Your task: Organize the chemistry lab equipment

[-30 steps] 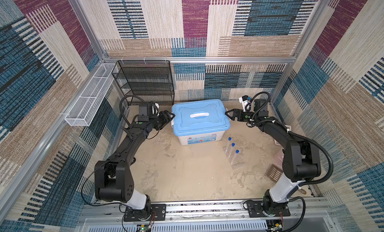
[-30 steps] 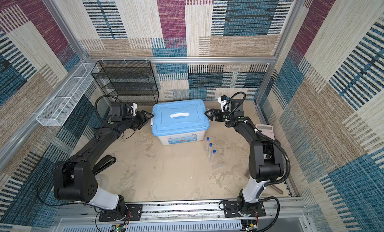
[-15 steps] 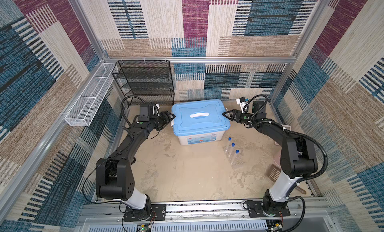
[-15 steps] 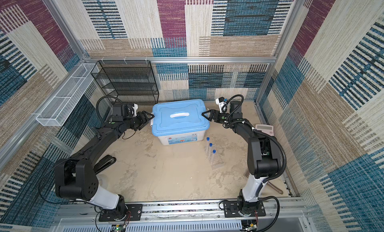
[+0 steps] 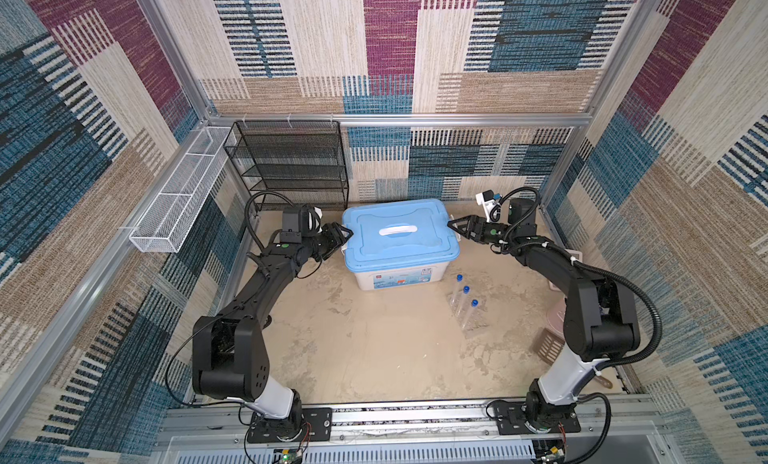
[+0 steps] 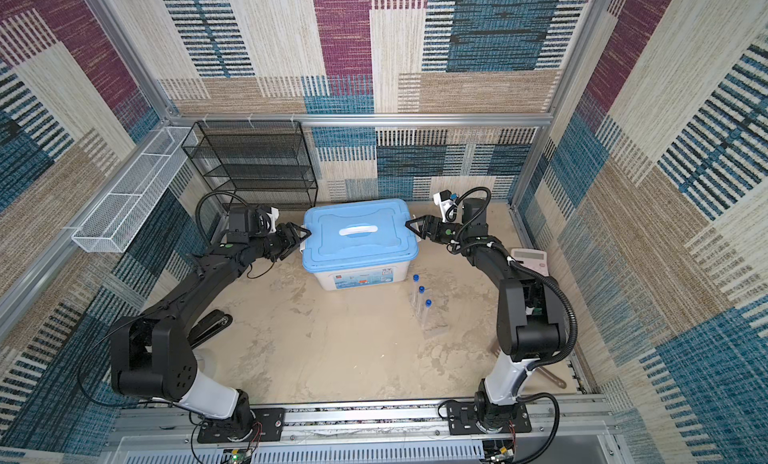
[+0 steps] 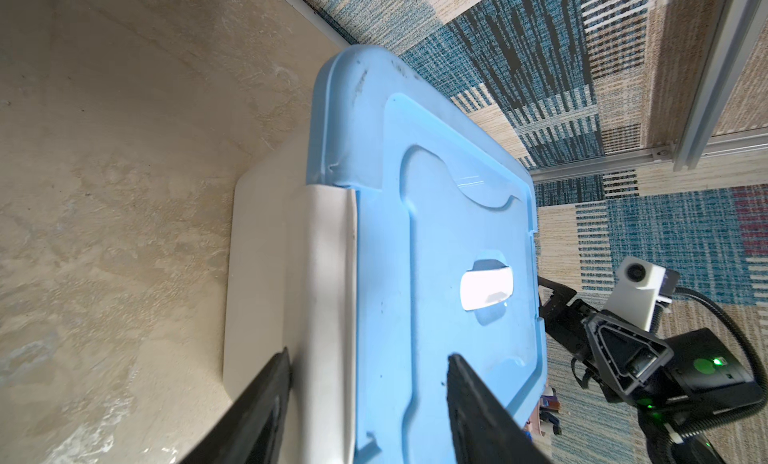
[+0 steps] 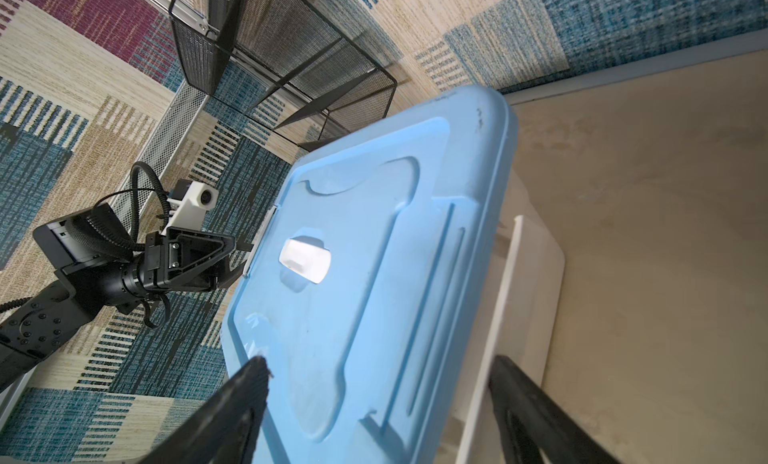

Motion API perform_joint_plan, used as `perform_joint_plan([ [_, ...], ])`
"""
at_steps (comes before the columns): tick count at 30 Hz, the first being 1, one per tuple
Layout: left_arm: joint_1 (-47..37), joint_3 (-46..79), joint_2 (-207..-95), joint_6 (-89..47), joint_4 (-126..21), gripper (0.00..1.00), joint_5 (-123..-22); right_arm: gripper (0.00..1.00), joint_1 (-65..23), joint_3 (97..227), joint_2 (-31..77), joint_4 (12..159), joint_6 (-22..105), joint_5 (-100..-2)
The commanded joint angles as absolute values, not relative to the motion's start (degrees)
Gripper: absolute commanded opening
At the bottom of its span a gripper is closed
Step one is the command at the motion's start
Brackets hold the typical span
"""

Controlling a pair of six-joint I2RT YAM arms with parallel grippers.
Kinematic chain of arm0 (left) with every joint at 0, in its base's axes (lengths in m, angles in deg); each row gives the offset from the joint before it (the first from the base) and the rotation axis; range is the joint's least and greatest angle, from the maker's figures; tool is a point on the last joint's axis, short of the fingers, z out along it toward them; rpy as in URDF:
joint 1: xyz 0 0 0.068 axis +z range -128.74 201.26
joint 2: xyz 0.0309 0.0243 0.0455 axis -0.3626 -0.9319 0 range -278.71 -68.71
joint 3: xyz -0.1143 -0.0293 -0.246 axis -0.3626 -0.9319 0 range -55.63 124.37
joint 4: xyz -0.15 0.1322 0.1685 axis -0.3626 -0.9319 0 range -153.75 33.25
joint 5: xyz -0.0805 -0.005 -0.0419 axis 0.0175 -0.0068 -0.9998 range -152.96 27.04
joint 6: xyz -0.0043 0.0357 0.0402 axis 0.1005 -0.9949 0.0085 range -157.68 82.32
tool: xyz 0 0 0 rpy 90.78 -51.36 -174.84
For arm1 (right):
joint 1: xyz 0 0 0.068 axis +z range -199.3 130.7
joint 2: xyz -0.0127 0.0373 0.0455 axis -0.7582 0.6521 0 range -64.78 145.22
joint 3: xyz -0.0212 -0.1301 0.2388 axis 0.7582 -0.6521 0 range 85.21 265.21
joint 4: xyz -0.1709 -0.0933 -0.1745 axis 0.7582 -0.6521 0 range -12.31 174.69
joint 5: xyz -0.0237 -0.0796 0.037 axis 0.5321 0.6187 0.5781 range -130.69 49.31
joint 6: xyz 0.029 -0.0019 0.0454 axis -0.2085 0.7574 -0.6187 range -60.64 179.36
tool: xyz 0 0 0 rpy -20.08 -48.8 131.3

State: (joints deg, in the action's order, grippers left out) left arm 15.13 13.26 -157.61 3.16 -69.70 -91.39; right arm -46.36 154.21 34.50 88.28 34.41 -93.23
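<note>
Upper left, a white wire basket (image 5: 166, 217) hangs on the side rail. Beside it a black mesh rack (image 5: 291, 163) stands against the back wall, its shelves showing bare mesh. At centre rear the white storage box (image 5: 399, 277) sits with its blue lid (image 5: 399, 250) fitted on, so its contents cannot be determined. The left gripper (image 5: 348, 238) is at the lid's left rim with jaws partly apart. In the left wrist view its fingers (image 7: 266, 403) straddle the white latch (image 7: 328, 296), one beside the box wall and one over the lid top; a firm grip is not evident. The right gripper (image 5: 454, 230) stands at the right rim, jaws wide, one on each side of the lid edge, holding nothing. The three clear blue-capped tubes (image 5: 466, 291) lie side by side on the table (image 5: 374, 350), just lower right of the box, caps toward it and apart from both grippers. A calculator (image 6: 530, 260) lies at the right edge, beyond the right arm. The centre and lower tabletop is open surface, while the box's rear sits close to the back wall. Against one second earlier, the right gripper has edged in toward the lid. The box, the tubes and the left gripper are placed as before.
</note>
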Motion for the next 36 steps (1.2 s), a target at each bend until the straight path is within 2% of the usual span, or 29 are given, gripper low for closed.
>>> perform_joint_plan([
  [1, 14.76, 13.87, -157.73, 3.89, -68.04, 0.61, -91.48, 0.85, -46.24, 154.70, 33.99, 89.59, 33.26, -94.85],
  [16, 14.23, 14.09, -157.85, 4.83, -67.60, 0.61, -90.67, 0.82, -46.05, 157.44, 32.26, 84.51, 36.35, -93.79],
  [26, 14.18, 13.86, -157.47, 4.97, -67.95, 0.61, -89.83, 0.95, -47.19, 157.04, 32.21, 81.77, 39.81, -84.70],
  [36, 14.23, 14.16, -157.24, 4.79, -68.37, 0.60, -89.41, 0.94, -47.19, 156.03, 34.64, 86.09, 36.44, -90.96],
])
